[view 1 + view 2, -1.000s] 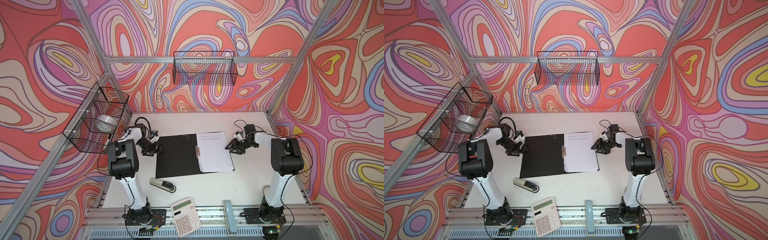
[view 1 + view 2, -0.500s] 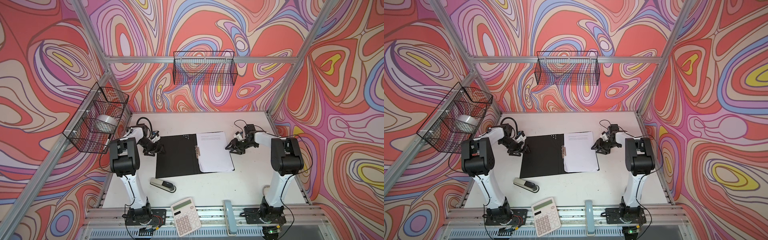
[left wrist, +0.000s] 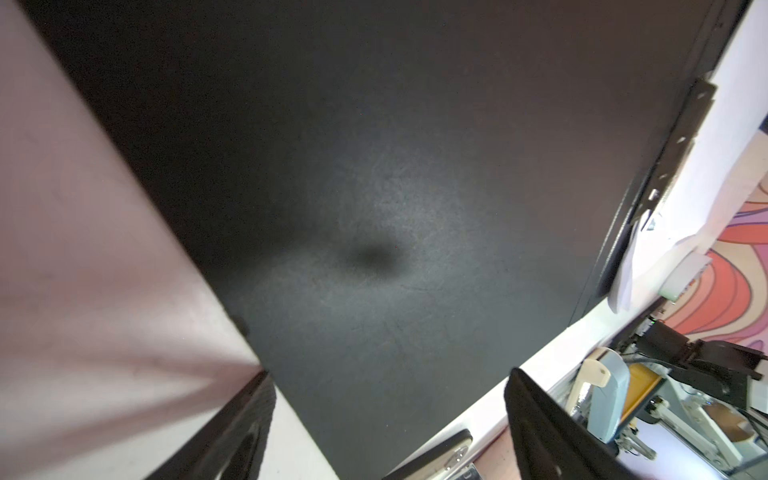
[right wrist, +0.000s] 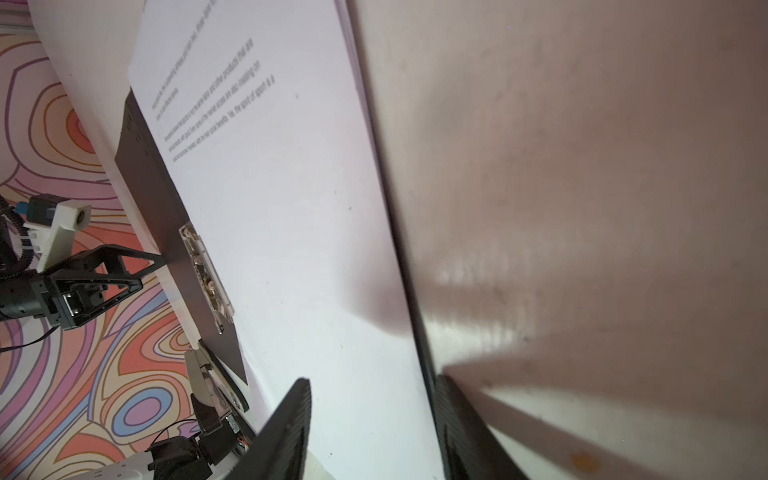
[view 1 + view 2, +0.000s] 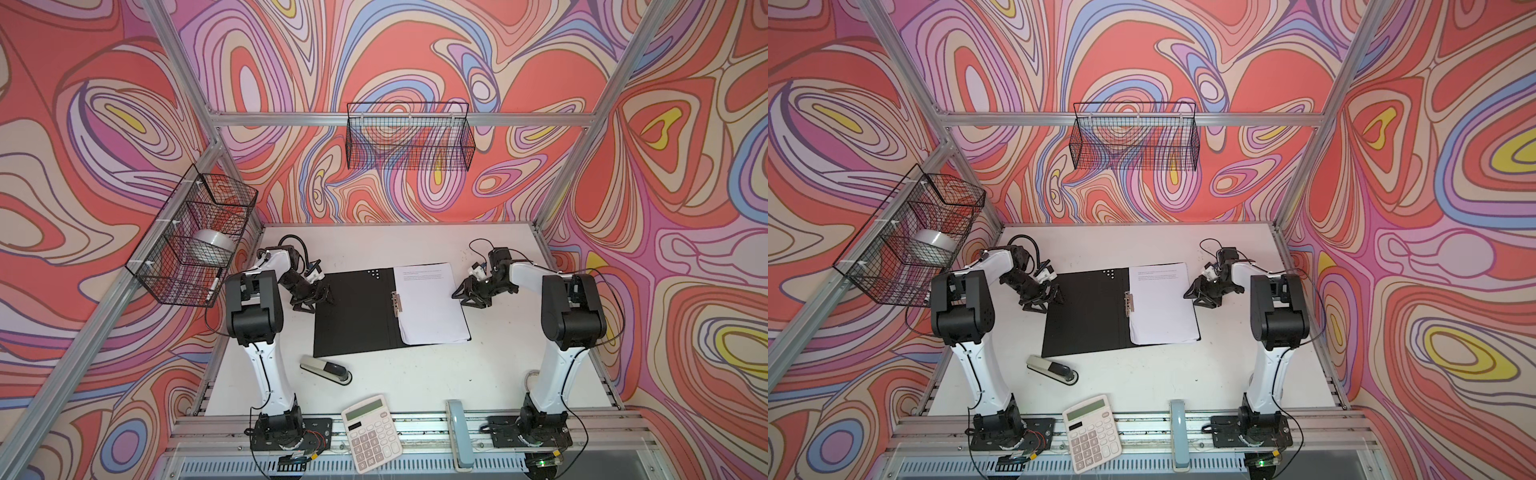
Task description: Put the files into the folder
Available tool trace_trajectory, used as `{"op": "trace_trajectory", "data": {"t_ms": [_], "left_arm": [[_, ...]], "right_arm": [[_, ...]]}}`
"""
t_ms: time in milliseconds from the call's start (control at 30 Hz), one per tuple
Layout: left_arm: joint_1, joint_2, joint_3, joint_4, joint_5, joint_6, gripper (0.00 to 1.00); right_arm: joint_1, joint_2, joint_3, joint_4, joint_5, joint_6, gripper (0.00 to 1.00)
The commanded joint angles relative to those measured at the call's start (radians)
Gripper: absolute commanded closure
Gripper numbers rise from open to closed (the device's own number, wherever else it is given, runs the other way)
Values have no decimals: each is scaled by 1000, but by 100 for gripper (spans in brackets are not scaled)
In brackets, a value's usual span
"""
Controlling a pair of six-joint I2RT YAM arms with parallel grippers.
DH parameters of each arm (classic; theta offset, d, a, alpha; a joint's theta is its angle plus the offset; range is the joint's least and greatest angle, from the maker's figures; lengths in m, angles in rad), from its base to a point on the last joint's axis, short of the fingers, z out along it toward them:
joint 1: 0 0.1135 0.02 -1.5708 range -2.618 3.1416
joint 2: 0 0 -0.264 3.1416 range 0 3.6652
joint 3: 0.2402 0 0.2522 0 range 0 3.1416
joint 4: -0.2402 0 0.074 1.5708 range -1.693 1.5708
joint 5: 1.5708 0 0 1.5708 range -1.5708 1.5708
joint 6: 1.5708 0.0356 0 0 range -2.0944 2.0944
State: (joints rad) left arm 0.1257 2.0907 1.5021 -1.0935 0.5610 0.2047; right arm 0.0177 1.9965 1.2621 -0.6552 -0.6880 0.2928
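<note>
The folder (image 5: 353, 311) lies open on the table (image 5: 415, 374), black inside up; its right half is hidden beneath the files (image 5: 430, 307), their print too small to read; left gripper (image 5: 318, 302) at the folder's left edge, jaws spread wide, holding nothing; right gripper (image 5: 462, 300) jaws apart astride the files' right edge, contact unclear; wall basket (image 5: 166, 266) holds a pale roll (image 5: 212, 245), other contents indistinct.
</note>
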Motion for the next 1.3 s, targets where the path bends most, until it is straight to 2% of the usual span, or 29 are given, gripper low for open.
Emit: {"op": "trace_trajectory", "data": {"t_ms": [0,300,467,800,1267], "left_arm": [[-38,51,-44,-62,252,14,14],[-27,-24,-102,-49,462,59,15],[-17,-39,-117,-65,529,108,16],[-2,-67,-96,-103,564,163,16],[-2,-57,-49,-191,673,245,17]], "right_arm": [[20,91,-40,-70,95,-9,49],[27,102,-23,-89,90,-10,49],[30,103,-20,-93,90,-9,49],[33,103,-20,-99,96,-6,49],[42,105,-5,-109,95,0,49]]}}
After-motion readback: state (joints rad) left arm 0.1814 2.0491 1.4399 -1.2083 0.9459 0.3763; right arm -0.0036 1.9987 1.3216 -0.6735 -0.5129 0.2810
